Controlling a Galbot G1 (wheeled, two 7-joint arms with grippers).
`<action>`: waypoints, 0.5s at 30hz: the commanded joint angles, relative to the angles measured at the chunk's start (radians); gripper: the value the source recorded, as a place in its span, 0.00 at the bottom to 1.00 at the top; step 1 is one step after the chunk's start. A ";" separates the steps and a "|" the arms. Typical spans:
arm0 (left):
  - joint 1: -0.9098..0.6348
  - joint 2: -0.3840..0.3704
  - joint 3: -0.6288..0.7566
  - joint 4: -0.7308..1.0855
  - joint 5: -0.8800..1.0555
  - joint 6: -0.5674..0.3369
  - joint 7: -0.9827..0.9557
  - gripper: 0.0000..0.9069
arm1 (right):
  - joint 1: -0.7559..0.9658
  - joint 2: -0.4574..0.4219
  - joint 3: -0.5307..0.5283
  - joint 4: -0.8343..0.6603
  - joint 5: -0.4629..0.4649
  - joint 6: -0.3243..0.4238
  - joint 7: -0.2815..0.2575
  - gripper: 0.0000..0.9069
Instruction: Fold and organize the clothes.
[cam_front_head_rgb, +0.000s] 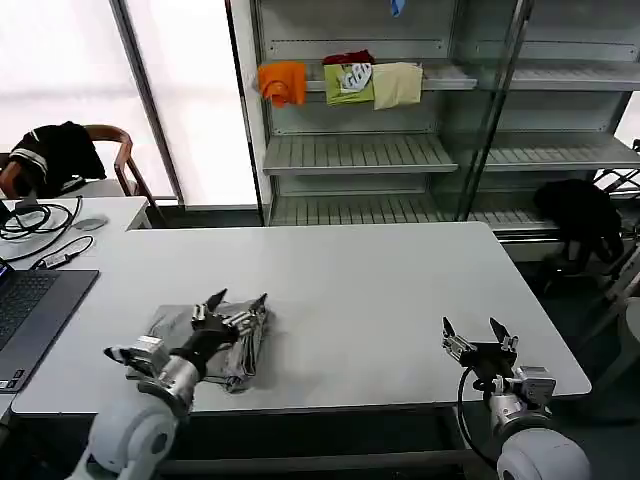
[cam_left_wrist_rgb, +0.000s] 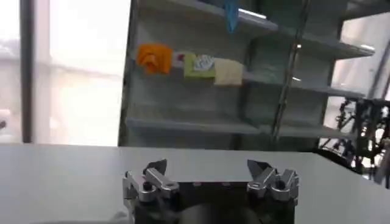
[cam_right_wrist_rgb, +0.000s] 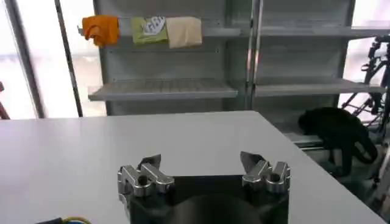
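Observation:
A light grey folded garment, the clothes (cam_front_head_rgb: 240, 352), lies on the white table (cam_front_head_rgb: 350, 290) near its front left edge. My left gripper (cam_front_head_rgb: 238, 300) hovers over that bundle, fingers spread open with nothing between them; in the left wrist view the left gripper (cam_left_wrist_rgb: 208, 165) looks out over bare tabletop. My right gripper (cam_front_head_rgb: 472, 328) is open at the table's front right, apart from the garment, and empty; in the right wrist view the right gripper (cam_right_wrist_rgb: 200, 159) faces the bare table.
A laptop (cam_front_head_rgb: 30, 310) and cables (cam_front_head_rgb: 40, 225) sit on the left desk. Behind the table stands a shelf rack (cam_front_head_rgb: 400, 150) holding orange (cam_front_head_rgb: 283, 82), green (cam_front_head_rgb: 349, 83) and cream (cam_front_head_rgb: 398, 84) folded garments. A chair with black cloth (cam_front_head_rgb: 60, 155) is at back left, a black garment (cam_front_head_rgb: 580, 215) at right.

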 joint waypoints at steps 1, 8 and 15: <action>0.031 0.144 -0.278 0.094 -0.140 0.019 -0.028 1.00 | 0.057 -0.005 -0.038 -0.032 0.002 0.000 0.000 1.00; 0.060 0.134 -0.307 0.207 -0.118 0.022 -0.002 1.00 | 0.078 -0.016 -0.050 -0.053 0.010 0.003 -0.001 1.00; 0.075 0.107 -0.293 0.256 -0.095 0.018 0.028 1.00 | 0.091 -0.017 -0.060 -0.070 0.012 0.004 -0.001 1.00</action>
